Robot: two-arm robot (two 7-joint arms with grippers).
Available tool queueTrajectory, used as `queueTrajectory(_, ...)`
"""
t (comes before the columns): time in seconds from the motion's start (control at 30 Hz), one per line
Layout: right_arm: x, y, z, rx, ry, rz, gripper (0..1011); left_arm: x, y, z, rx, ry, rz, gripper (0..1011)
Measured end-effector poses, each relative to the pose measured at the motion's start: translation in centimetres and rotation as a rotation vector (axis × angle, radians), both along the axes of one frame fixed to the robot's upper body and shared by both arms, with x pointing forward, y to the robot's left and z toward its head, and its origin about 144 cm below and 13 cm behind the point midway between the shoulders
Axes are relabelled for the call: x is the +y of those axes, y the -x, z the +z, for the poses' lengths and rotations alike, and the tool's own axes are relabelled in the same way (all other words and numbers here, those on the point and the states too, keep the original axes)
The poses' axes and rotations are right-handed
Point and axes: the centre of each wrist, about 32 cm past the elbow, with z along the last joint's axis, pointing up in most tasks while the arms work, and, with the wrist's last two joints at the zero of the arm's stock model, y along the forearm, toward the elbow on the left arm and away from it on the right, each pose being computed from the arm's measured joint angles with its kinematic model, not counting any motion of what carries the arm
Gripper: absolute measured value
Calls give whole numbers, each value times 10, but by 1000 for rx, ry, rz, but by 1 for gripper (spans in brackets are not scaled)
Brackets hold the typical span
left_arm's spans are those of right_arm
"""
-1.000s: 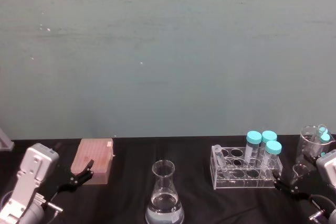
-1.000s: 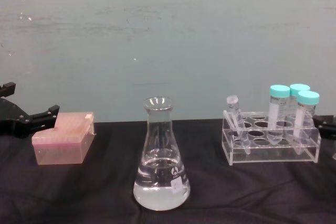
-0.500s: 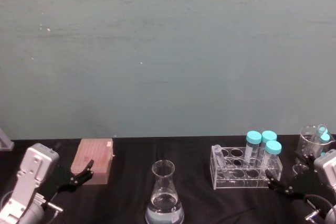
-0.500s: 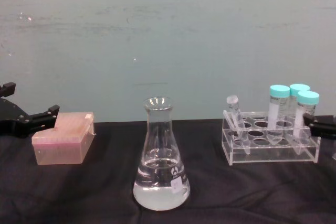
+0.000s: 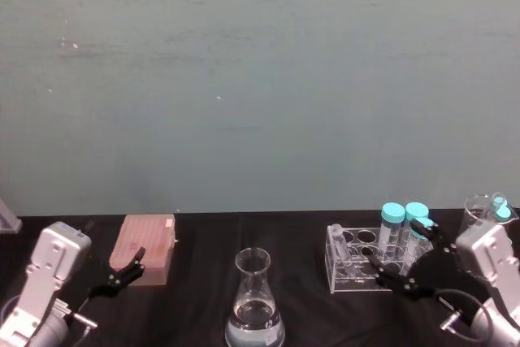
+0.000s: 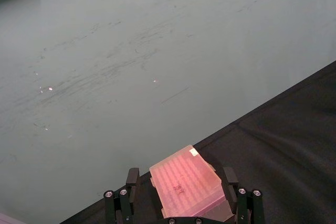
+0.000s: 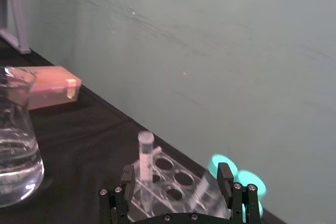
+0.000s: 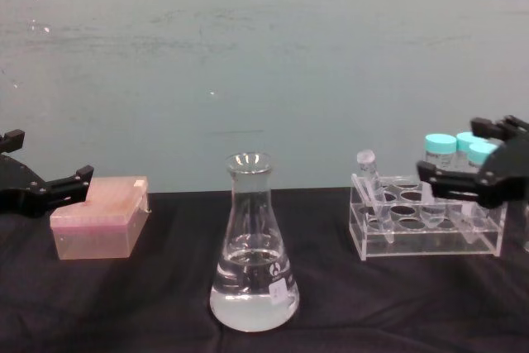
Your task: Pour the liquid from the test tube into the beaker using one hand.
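Note:
The test tube [image 8: 369,181] leans in the front left hole of a clear rack [image 8: 430,242]; its liquid is too little to make out. The same test tube [image 5: 337,241] [image 7: 144,153] stands left of my right gripper [image 8: 455,150] [image 5: 404,253] [image 7: 176,182], which hovers open at the rack, level with the cyan caps, holding nothing. The beaker [image 8: 252,245] [image 5: 256,298] [image 7: 16,140], a conical flask with clear liquid in its base, stands mid-table near the front. My left gripper [image 8: 48,155] [image 5: 122,272] [image 6: 179,192] stays open at the far left.
Three taller cyan-capped tubes [image 8: 440,146] [image 5: 393,215] stand in the rack's right end. A pink tip box [image 8: 99,221] [image 5: 145,245] [image 6: 186,182] lies just beyond the left gripper. A glass beaker holding capped tubes [image 5: 483,213] sits at the far right. A teal wall closes the back.
My right gripper has risen and swung left from the table's right edge to the rack, beside the capped tubes. The left arm, flask and test tube have not moved.

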Motion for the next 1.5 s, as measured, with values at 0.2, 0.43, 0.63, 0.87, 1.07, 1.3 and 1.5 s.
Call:
queueTrajectory(0.2, 9, -13, 5, -26, 36, 33, 1000, 0, 0, 0, 0, 0, 0, 1000)
queueTrajectory(0.43, 18, -26, 6, -37, 74, 48, 1000, 0, 0, 0, 0, 0, 0, 1000)
queueTrajectory(0.63, 27, -38, 4, -40, 101, 43, 1000, 0, 0, 0, 0, 0, 0, 1000)
queueTrajectory(0.87, 38, -50, -2, -27, 105, 32, 1000, 0, 0, 0, 0, 0, 0, 1000)
queueTrajectory(1.07, 46, -58, -8, -14, 96, 32, 1000, 0, 0, 0, 0, 0, 0, 1000)
queueTrajectory(1.3, 52, -65, -14, 3, 103, 45, 1000, 0, 0, 0, 0, 0, 0, 1000)
queueTrajectory(1.5, 57, -70, -19, 15, 126, 47, 1000, 0, 0, 0, 0, 0, 0, 1000)
